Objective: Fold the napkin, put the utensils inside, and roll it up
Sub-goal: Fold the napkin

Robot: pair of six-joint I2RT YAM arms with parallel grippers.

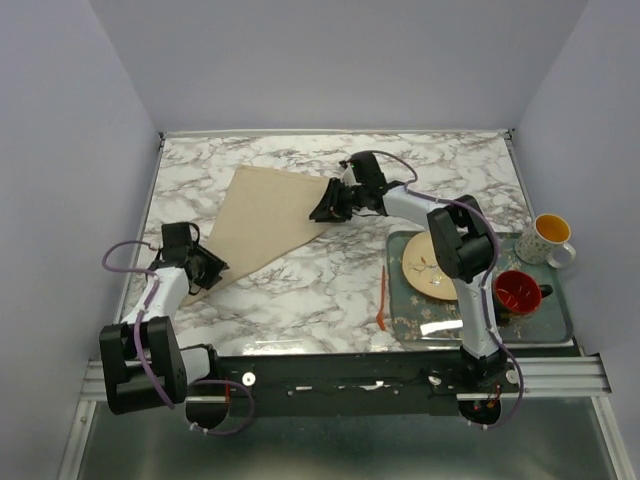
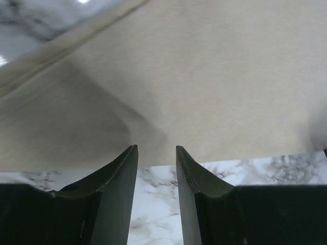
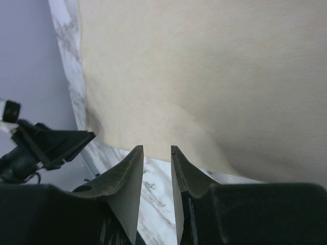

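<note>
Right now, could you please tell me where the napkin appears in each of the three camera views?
Top external: the napkin is a tan triangle lying left of centre, towards the far side.
Left wrist: the napkin fills the upper two thirds of the picture.
Right wrist: the napkin fills the upper right.
Shared landmark: the marble tabletop bordering the cloth's edge shows in all three.

The table (image 1: 300,290) is showing white marble with grey veining. The napkin (image 1: 262,222), left of the tray (image 1: 550,325), is presenting as plain tan. The tray is reading grey-green with a pale scattered motif. On the tray, the plate (image 1: 425,270) is showing tan with faint markings. The red mug (image 1: 517,292) is sitting beside the white mug (image 1: 548,238), which is showing yellow inside. The utensil (image 1: 381,296), at the tray's left edge, is showing orange.
</note>
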